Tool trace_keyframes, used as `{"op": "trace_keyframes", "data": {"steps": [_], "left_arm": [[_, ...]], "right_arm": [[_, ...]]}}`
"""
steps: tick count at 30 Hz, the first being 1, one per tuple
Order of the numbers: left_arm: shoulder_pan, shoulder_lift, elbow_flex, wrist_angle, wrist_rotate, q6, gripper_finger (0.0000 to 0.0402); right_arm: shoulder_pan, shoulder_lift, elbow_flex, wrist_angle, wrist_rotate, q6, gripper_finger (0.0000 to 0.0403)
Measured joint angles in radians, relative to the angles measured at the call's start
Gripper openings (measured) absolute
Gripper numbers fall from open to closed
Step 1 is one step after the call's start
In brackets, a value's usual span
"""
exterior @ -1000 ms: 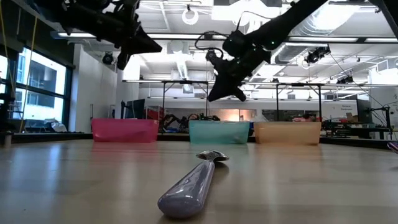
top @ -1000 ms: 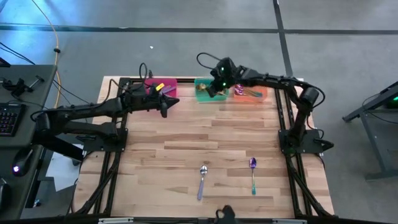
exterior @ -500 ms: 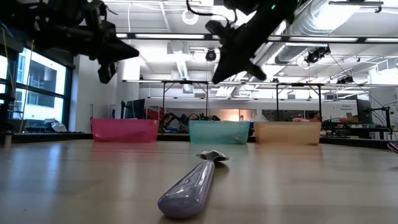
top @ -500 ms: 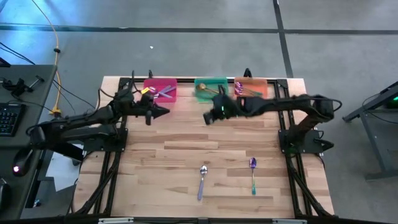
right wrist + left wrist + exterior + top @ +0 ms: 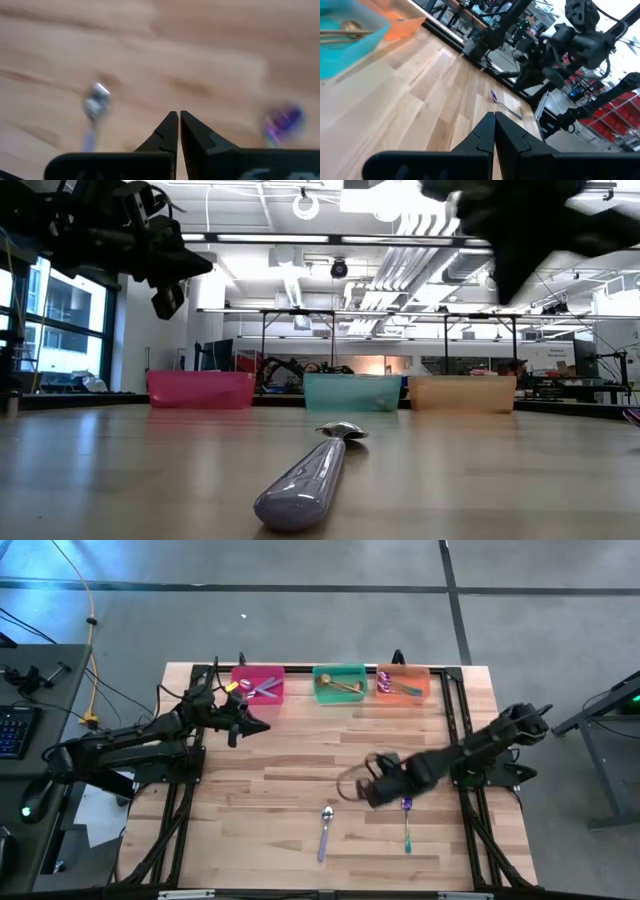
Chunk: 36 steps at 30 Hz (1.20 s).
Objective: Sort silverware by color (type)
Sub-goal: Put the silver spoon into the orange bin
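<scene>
Two spoons lie flat on the table near its near edge: a silver-lavender spoon (image 5: 325, 830) (image 5: 305, 475) (image 5: 96, 102) and an iridescent purple spoon with a teal handle (image 5: 406, 821) (image 5: 501, 102) (image 5: 282, 122). My right gripper (image 5: 350, 788) (image 5: 179, 117) hovers shut above the wood between them, a little toward the far side, and touches nothing. My left gripper (image 5: 262, 727) (image 5: 494, 117) (image 5: 165, 300) is shut and empty, held in the air just on the near side of the pink bin (image 5: 258, 686). More spoons lie in the bins.
Three bins stand in a row at the far edge: the pink bin, a green bin (image 5: 339, 685) (image 5: 345, 40) with gold spoons, and an orange bin (image 5: 403, 684) with purple spoons. Bare wood lies between the bins and the two spoons. Black frame rails run along both sides.
My right gripper has swept from above the green bin toward the near edge, and now hangs over the two loose spoons. My left gripper has drawn back a little from the pink bin toward the near edge. The spoons on the table have stayed put.
</scene>
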Motion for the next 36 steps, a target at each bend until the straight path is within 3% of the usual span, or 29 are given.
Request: {"op": "trace_keyframes", "data": {"steps": [4,9,14,24,31,36], "left_arm": [[0.001,0.0,0.0,-0.001,0.002,0.023,0.0],[0.001,0.0,0.0,-0.001,0.041,0.003,0.0],[0.009,0.001,0.0,-0.002,0.043,0.009,0.0],[0.062,0.001,0.0,-0.025,0.075,0.009,0.0],[0.1,0.001,0.0,-0.035,0.106,-0.009,0.0],[0.118,0.001,0.0,-0.034,0.106,-0.009,0.0]], "right_arm": [[0.096,0.005,0.0,-0.103,-0.099,0.159,0.0034],[0.168,0.036,0.0,-0.174,-0.169,0.299,0.0106],[0.186,0.048,-0.089,-0.065,-0.197,0.346,0.0147],[0.171,0.049,-0.378,0.291,-0.259,0.427,0.0118],[0.17,0.047,-0.389,0.298,-0.265,0.433,0.0092],[0.171,0.05,-0.344,0.291,-0.261,0.43,0.0101]]}}
